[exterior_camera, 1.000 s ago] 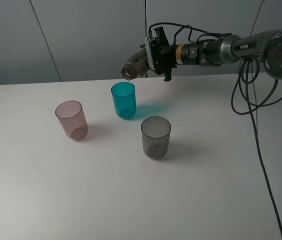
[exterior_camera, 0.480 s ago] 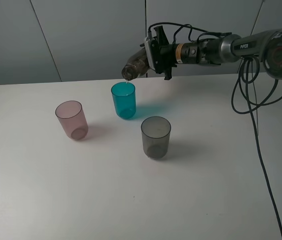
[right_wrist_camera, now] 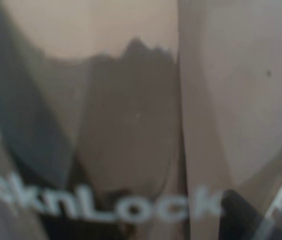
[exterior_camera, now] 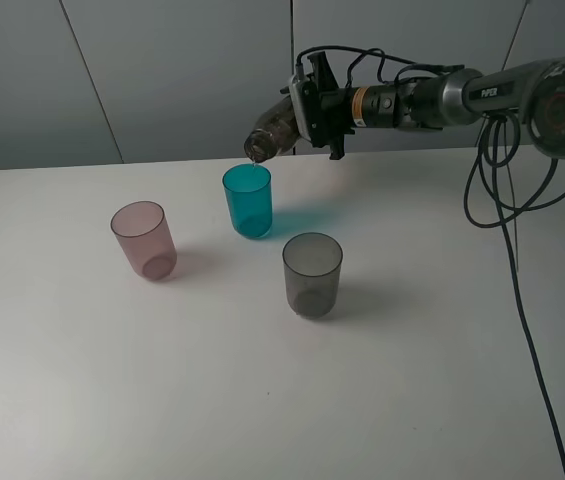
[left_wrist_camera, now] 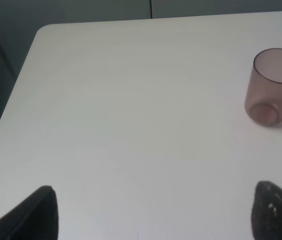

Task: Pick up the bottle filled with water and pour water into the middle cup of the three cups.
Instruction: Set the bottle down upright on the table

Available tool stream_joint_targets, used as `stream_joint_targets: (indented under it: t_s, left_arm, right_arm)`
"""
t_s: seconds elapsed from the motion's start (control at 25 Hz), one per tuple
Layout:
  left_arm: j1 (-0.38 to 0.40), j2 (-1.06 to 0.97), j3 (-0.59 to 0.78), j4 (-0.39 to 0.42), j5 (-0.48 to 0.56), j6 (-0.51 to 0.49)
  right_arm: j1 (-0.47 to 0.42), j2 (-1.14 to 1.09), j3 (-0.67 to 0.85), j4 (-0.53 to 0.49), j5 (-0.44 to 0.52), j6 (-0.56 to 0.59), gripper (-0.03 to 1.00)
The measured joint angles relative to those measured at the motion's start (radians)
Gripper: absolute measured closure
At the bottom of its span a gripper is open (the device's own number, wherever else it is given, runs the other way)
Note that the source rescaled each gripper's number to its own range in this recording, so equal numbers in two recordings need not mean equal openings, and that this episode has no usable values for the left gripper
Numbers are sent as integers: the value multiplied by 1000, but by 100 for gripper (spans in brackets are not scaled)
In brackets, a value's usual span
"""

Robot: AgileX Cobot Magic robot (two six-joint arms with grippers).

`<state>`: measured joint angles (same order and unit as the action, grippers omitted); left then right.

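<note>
My right gripper (exterior_camera: 307,112) is shut on the smoky grey-brown bottle (exterior_camera: 271,133), held tipped over with its mouth pointing down-left just above the rim of the teal-blue middle cup (exterior_camera: 248,200). A thin stream of water runs from the mouth into that cup. The pink cup (exterior_camera: 144,239) stands to the left and the smoky grey cup (exterior_camera: 312,274) in front right. The bottle (right_wrist_camera: 131,125) fills the right wrist view, blurred. My left gripper (left_wrist_camera: 150,212) is open over bare table, with the pink cup (left_wrist_camera: 274,87) beyond it.
The white table (exterior_camera: 262,400) has its back edge near the grey wall. Black cables (exterior_camera: 502,190) hang from the right arm down over the table's right side. In the left wrist view the table's edge (left_wrist_camera: 21,75) and corner show.
The bottle has tipped a little further down, so its mouth is now closer to the teal-blue cup's rim and water runs out. The cups have not moved.
</note>
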<state>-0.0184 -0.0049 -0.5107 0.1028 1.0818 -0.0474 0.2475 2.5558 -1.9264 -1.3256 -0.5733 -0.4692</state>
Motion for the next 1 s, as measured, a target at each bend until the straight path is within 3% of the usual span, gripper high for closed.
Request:
stream_joint_targets:
  t_s: [1.0]
  left_arm:
    - [0,0,0,0,0,0]
  right_arm:
    - [0,-11,-2,-24,0,-31,96]
